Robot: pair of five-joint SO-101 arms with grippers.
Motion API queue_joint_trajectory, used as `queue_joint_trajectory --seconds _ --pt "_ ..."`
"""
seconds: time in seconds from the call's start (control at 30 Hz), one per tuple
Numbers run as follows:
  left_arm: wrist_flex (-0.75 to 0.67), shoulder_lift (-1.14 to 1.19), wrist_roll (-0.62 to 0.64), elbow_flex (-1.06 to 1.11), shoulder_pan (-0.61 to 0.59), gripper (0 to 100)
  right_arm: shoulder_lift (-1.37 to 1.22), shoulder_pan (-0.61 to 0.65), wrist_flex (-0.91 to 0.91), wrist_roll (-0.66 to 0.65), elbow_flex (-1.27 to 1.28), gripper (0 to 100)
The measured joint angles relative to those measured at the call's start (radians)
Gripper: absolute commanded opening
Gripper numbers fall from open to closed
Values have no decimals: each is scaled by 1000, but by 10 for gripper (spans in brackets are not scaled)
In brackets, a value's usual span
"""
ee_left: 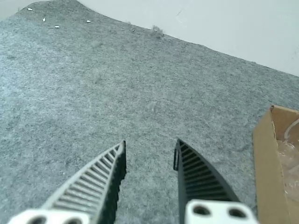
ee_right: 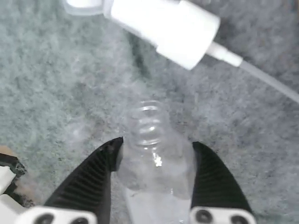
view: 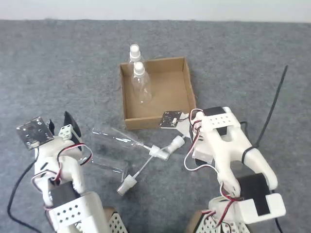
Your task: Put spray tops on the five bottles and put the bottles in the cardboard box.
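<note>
In the right wrist view my right gripper (ee_right: 156, 142) is closing on a clear bottle (ee_right: 152, 140) with a bare neck, lying on the carpet. A white spray top (ee_right: 163, 25) with its tube lies just past the neck. From above, the right gripper (view: 186, 130) sits by the cardboard box's (view: 189, 90) front right corner. One capped bottle (view: 141, 82) lies inside the box; another (view: 134, 51) stands behind it. Two other uncapped bottles (view: 116, 137) (view: 109, 165) lie on the carpet. My left gripper (ee_left: 149, 142) is open over bare carpet, at the left (view: 72, 127).
Loose spray tops lie between the arms (view: 160, 153) (view: 177, 143) (view: 127, 184). The box's wall (ee_left: 268, 168) shows beside the left gripper. Grey carpet covers the table, with open room left of the box and a black cable (view: 272, 111) at the right.
</note>
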State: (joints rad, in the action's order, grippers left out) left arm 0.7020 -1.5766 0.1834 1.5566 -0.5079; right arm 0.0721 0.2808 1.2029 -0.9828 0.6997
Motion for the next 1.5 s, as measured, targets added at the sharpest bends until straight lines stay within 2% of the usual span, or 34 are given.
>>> queue_joint_trajectory --seconds 0.2,0.47,0.87,1.1,1.37,1.5 --pt "0 0 0 0 0 163 9 0 5 63 -2 32" --pt "0 0 0 0 0 163 285 29 130 192 -2 28" --pt "0 0 0 0 0 163 617 199 210 506 -2 28" --pt "0 0 0 0 0 163 753 219 210 669 -2 28" --pt "0 0 0 0 0 163 891 226 199 709 6 28" --pt "0 0 0 0 0 163 973 209 140 710 101 28"
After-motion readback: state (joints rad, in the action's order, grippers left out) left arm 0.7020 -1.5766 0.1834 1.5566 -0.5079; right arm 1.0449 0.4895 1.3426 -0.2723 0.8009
